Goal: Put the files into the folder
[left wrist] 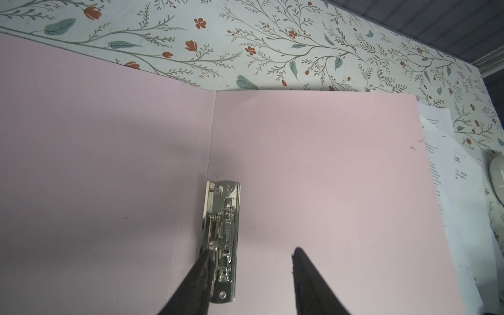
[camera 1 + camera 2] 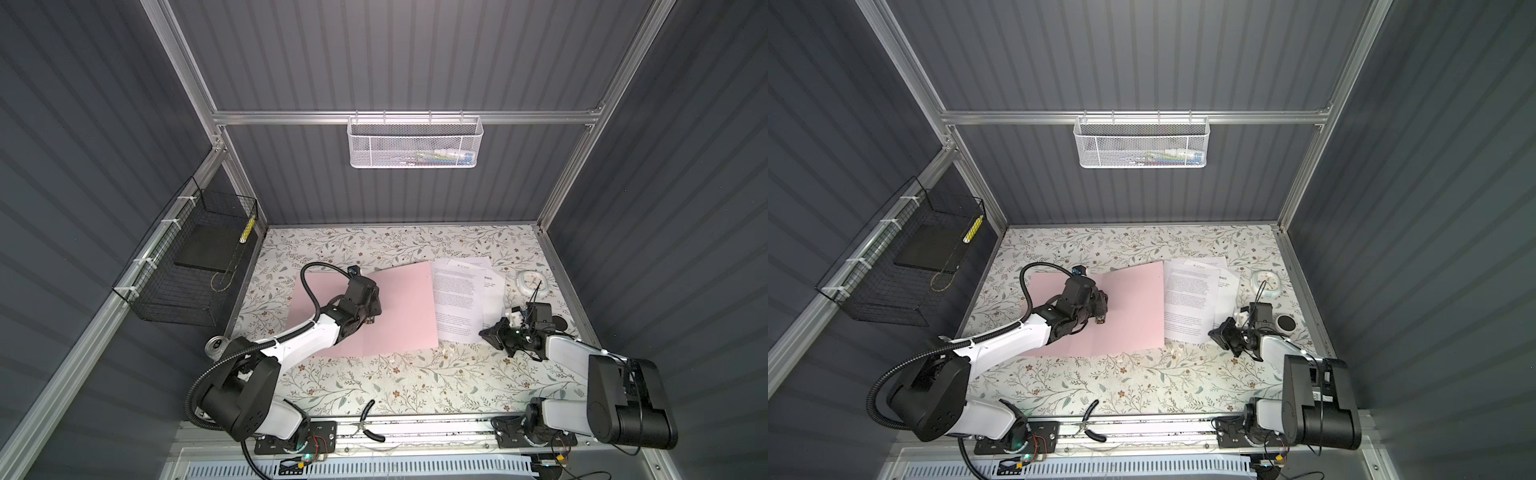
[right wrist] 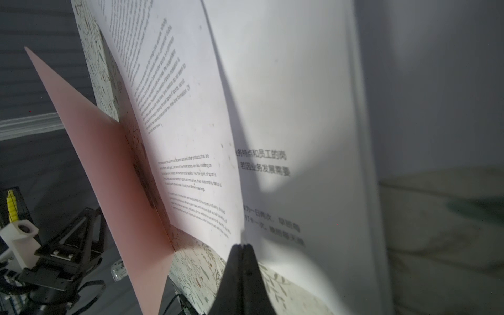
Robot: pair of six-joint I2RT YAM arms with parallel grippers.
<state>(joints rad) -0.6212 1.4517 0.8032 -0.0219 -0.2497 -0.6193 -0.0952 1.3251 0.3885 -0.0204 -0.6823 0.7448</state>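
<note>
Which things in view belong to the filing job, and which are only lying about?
For the job:
pink folder, lying open; its metal clip; printed files at its side; left gripper, open over the clip; right gripper, shut on the files' edge.

Lying about:
pliers; drink can; round white object; white mesh basket; black wire basket holding a black slab.
</note>
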